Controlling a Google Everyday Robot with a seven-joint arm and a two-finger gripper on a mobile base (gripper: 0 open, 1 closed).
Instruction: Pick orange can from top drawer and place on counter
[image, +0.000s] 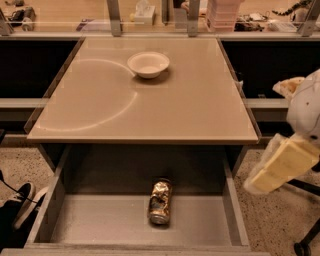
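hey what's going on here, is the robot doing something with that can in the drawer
A one-armed robot is set to lift the orange can out of the open top drawer and onto the counter. Nothing has been picked up yet: the dented can lies on its side on the drawer floor, near the middle. The gripper hangs off to the right, outside the drawer's right wall and well apart from the can. A white bowl sits toward the back of the counter.

Probably an office or lab: cluttered desks with a tissue box beyond the counter's far edge, and a speckled floor with chair legs. The gripper hangs past the counter's right edge.
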